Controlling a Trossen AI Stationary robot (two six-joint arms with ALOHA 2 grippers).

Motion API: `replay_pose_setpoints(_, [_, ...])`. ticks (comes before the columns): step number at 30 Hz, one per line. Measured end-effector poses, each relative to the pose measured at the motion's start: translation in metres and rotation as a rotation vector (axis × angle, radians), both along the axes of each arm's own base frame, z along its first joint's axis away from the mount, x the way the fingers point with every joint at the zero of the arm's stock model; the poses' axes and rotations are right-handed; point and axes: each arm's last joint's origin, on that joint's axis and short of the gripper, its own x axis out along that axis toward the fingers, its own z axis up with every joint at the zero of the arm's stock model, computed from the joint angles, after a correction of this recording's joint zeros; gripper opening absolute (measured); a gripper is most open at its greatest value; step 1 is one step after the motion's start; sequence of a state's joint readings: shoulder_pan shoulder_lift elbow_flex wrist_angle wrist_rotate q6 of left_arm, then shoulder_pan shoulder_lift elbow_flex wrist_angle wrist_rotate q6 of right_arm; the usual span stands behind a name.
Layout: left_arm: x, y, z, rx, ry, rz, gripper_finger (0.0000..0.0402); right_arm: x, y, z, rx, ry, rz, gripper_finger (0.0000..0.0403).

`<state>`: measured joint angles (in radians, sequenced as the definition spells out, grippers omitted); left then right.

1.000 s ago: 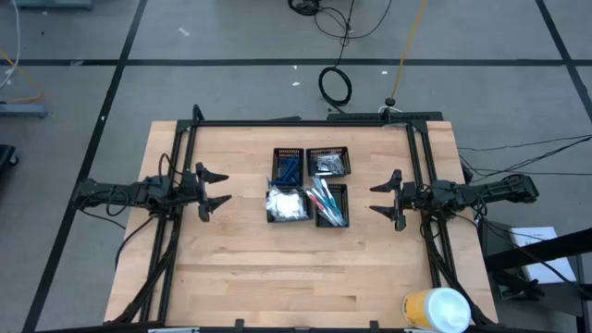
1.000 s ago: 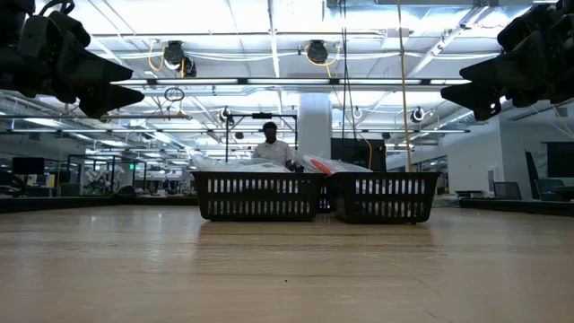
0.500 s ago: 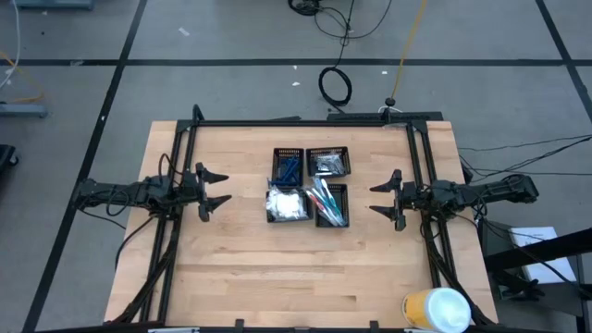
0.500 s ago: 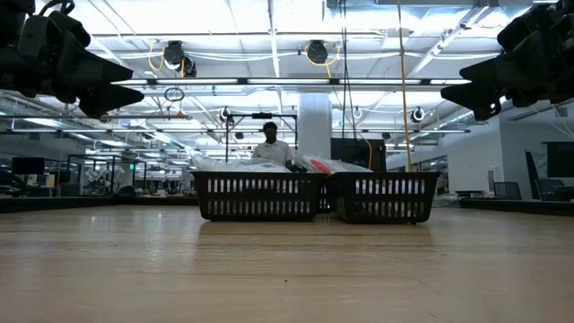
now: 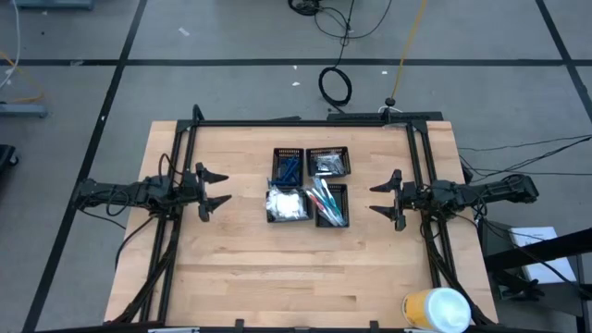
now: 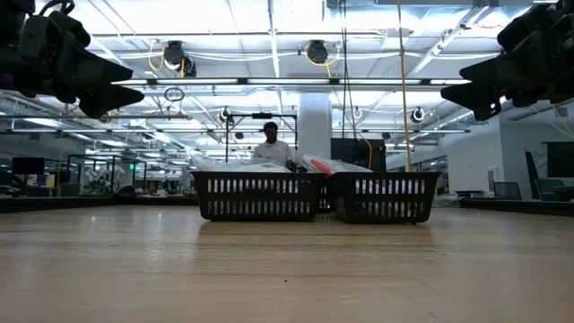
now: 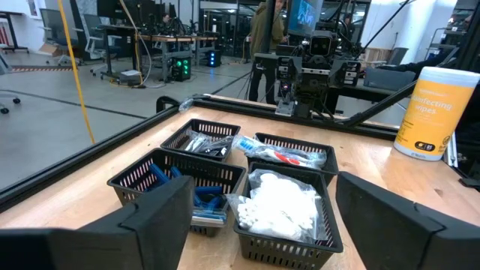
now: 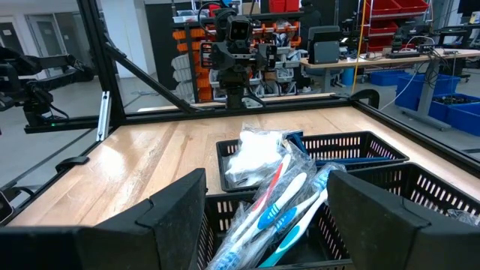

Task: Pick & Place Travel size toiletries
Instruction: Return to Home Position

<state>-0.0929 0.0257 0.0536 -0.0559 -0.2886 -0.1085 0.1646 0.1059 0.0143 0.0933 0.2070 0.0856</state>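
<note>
Worktop (image 5: 240, 264) carries all goods. Left arm (image 5: 139, 192) and right arm (image 5: 462, 194) hang over its opposite sides, well apart from the goods, each with jaws apart and empty. Four mesh trays (image 5: 288, 151) sit grouped at centre and hold the toiletries. White packets (image 5: 287, 204) look soft, light and crinkly, best pinched at mid-bulk. Wrapped toothbrushes (image 5: 326, 203) are slim, stiff, likely slippery: grip across the handles. Blue razors (image 5: 288, 169): by the handle. Small silvery pieces (image 5: 327, 164): fiddly.
</note>
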Motion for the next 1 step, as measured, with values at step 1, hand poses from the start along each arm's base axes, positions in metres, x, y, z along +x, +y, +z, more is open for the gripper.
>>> replay_pose_setpoints(1, [0.0,0.0,0.0,0.0,0.0,0.0,0.0311,0.0,0.0,0.0,0.0,0.0,-0.001,0.0263])
